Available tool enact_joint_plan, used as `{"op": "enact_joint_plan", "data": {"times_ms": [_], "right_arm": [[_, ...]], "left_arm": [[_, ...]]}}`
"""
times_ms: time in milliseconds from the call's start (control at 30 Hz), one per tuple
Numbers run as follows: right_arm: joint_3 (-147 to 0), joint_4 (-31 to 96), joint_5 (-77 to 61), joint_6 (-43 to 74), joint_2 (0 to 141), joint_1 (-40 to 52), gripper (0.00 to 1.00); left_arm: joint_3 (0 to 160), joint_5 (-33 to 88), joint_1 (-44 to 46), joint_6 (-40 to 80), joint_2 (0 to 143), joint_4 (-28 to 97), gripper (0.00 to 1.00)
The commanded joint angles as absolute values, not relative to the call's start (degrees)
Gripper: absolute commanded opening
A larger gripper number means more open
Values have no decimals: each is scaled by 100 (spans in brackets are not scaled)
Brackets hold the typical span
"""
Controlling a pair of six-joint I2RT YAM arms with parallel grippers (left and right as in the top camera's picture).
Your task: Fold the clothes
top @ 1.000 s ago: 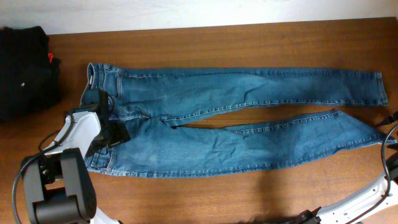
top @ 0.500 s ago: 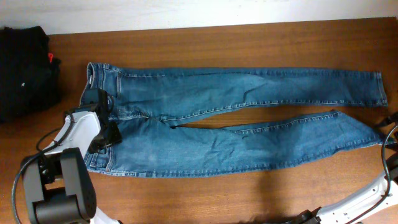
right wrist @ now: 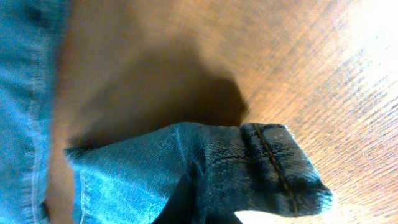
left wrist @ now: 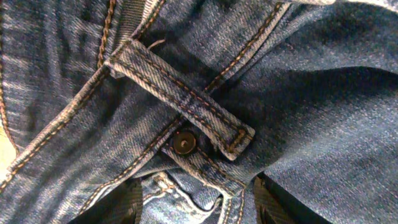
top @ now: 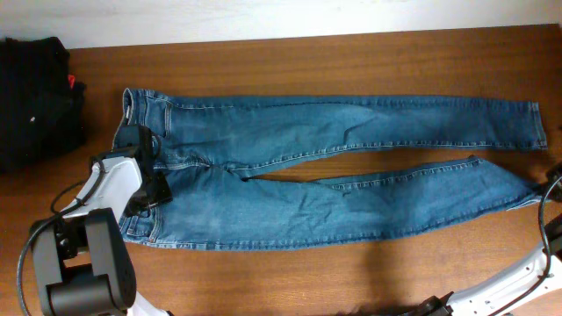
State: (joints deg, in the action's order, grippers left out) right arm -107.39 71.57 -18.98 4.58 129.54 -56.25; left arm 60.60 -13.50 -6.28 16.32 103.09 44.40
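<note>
The blue denim jeans (top: 307,175) lie flat on the wooden table (top: 290,61), waist at the left and both legs stretching right. My left gripper (top: 151,189) sits on the near part of the waistband. In the left wrist view its dark fingers (left wrist: 127,202) stand either side of a bunched fold of denim below a belt loop and rivet (left wrist: 184,143), so the left gripper (left wrist: 199,208) is only part shut around it. My right gripper (top: 546,191) is at the near leg's end. In the right wrist view, the right gripper (right wrist: 211,205) pinches the hem (right wrist: 273,168), which is raised off the wood.
A black garment pile with a small red tag (top: 35,96) lies at the far left corner. The left arm's base (top: 83,272) stands at the near left, and a white link of the right arm (top: 500,294) at the near right. The table's far edge runs along the top.
The left gripper has only part closed over the waistband fold and shifted slightly. The right gripper has shut on the near leg's hem, which has drawn in a little at the right edge.
</note>
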Motion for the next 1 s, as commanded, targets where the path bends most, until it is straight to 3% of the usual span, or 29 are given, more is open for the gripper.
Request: {"op": "enact_joint_plan", "data": {"times_ms": [0,433,967], "right_arm": [[-11098,7116,-2255,-62,12444,-5441,4],[-12016,7284,-1439,-670,12372,-4425,4],[-12217,7518,-381,-224,12411,-4753,4]], "left_arm": [[6121,-1431,-670,1649,10390,4386,57],[6121,-1288,-670,1647,10390,4344,57],[6121,-1288,-670,1649,10390,4274,57]]}}
